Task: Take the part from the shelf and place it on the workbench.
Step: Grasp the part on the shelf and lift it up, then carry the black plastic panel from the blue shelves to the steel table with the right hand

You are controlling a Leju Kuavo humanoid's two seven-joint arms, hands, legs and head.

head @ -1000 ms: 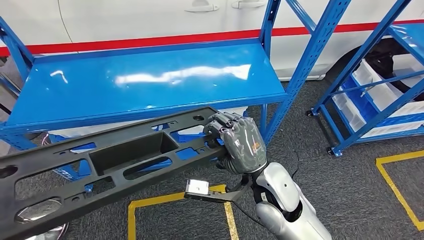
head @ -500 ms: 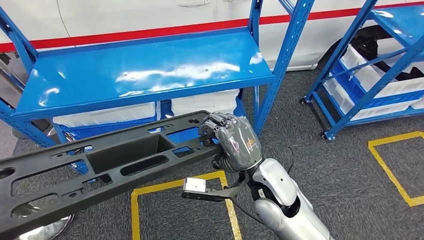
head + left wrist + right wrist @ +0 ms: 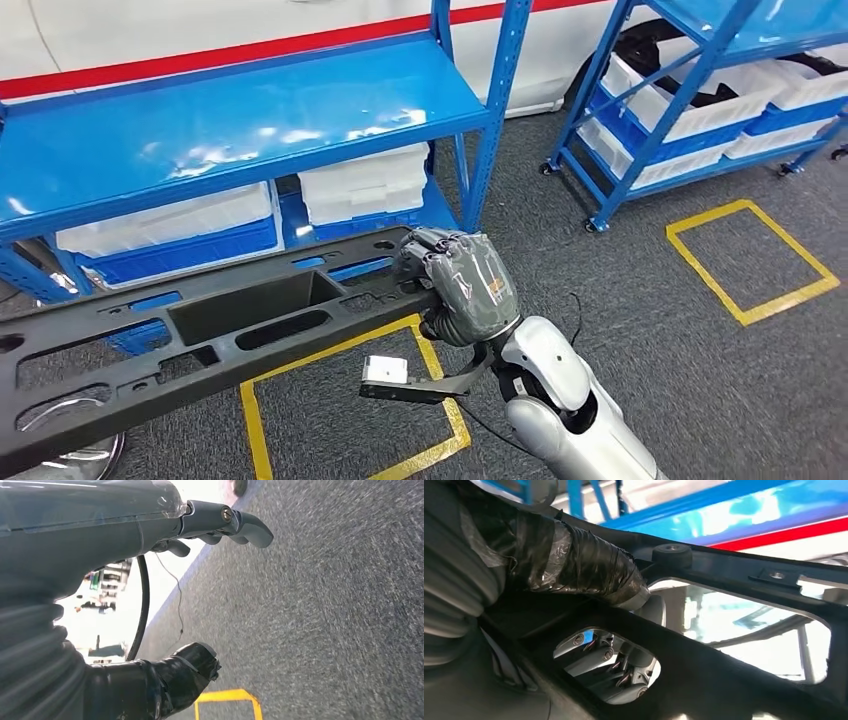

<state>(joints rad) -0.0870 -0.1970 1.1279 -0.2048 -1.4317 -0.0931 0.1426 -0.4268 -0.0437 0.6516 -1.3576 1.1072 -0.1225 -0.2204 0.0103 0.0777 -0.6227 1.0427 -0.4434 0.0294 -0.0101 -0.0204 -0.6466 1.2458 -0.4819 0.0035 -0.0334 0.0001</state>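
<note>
At centre of the head view, the right hand (image 3: 462, 284) is grasping the right end of the part (image 3: 210, 325), a long black moulded panel with many cut-outs and a deep rectangular pocket. Its fingers are wrapping over the panel's far edge while the silver forearm is coming up from about five o'clock. From the hand, the part is stretching away toward eight o'clock, reaching the picture's edge, and is hanging in the air above the grey carpet and a yellow floor square (image 3: 350, 420). At twelve o'clock from the part, the blue shelf (image 3: 230, 120) is standing with white bins (image 3: 365, 185) stacked on its lower level. A second blue rack (image 3: 690, 90) is standing at two o'clock, also holding white bins.

From the right wrist camera, the taped thumb (image 3: 584, 565) is pressing against the part's black frame, and fingers (image 3: 614, 662) are showing through one of its openings.

From the left wrist camera, the left hand (image 3: 125, 580) is holding nothing, its thumb and fingers spread apart over the carpet.
</note>
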